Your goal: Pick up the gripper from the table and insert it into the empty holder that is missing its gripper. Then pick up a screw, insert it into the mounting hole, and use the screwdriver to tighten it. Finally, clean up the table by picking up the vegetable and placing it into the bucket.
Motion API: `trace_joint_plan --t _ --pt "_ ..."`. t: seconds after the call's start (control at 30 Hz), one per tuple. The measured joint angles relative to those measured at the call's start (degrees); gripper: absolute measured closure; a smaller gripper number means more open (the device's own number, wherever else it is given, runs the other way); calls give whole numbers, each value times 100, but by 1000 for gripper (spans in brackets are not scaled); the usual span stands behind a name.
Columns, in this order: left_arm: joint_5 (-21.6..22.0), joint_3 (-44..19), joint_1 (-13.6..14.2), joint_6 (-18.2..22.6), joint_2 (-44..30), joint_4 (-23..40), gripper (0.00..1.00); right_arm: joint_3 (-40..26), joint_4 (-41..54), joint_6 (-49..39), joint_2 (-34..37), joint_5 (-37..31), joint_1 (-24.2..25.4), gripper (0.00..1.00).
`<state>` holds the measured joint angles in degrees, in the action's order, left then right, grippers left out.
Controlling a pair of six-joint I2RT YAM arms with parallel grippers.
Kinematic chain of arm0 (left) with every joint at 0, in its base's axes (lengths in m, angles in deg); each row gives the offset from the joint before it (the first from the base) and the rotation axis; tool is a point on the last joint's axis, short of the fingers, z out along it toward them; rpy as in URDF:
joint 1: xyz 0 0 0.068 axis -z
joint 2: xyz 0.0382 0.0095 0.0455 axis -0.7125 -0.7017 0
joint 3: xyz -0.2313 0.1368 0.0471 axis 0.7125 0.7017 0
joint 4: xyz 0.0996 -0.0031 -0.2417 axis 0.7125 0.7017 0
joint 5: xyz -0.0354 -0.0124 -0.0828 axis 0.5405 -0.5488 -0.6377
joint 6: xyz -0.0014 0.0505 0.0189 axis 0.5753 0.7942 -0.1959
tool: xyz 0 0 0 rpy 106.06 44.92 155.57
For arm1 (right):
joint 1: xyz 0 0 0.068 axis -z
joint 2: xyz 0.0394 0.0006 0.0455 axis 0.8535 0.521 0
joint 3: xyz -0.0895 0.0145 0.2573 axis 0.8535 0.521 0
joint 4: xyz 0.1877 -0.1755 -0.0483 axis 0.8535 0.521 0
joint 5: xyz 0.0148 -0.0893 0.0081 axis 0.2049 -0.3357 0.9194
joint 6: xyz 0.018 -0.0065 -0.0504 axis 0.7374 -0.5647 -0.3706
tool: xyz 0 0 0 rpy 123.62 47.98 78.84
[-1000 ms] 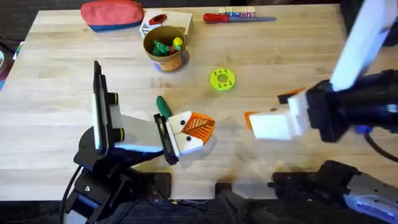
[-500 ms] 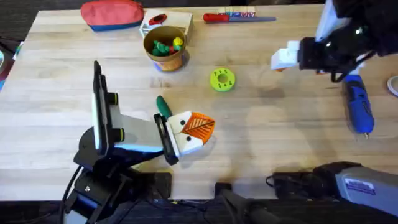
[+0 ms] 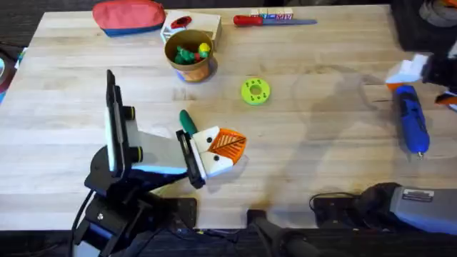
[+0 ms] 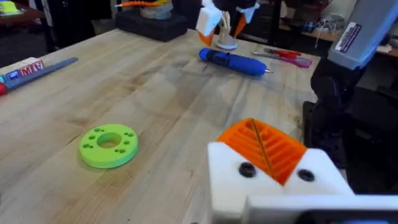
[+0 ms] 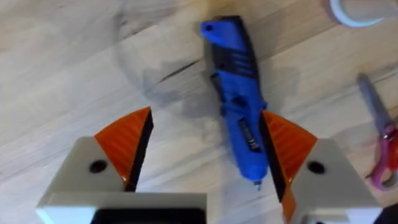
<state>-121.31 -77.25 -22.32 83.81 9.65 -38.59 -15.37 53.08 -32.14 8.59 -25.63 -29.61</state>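
The right gripper hangs over the screwdriver, and its jaws are wide apart and hold nothing. The blue tool lies flat on the table, slanted across the gap, with its body nearer one orange pad than the other and its thin metal tip toward the base of the jaws. This looks like the step of grabbing the tool, so a few things could go wrong. Because it lies slanted, the pads could pinch it crooked and it might spin or roll away. One pad could also land on top of it and push it along the wood. The red-handled scissors lie just outside the jaws on one side, and a pad could bump them. The left gripper rests low on the table, and its jaws are closed. The dark green vegetable lies just behind it, still out of the bucket, which stands well beyond it. Now the count: one blue screwdriver, one red-handled file, one bucket, one dark green vegetable on the table, one light green disc and two robot grippers.
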Motion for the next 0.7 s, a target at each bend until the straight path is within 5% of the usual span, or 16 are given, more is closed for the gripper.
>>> trace_joint_plan --t 0.3,0.7 --pt "41 0 0 -2 0 -2 983 0 -209 -1635 134 956 1306 10" --pt "83 0 0 0 0 -4 983 0 -1079 -3032 1415 1323 1364 11"
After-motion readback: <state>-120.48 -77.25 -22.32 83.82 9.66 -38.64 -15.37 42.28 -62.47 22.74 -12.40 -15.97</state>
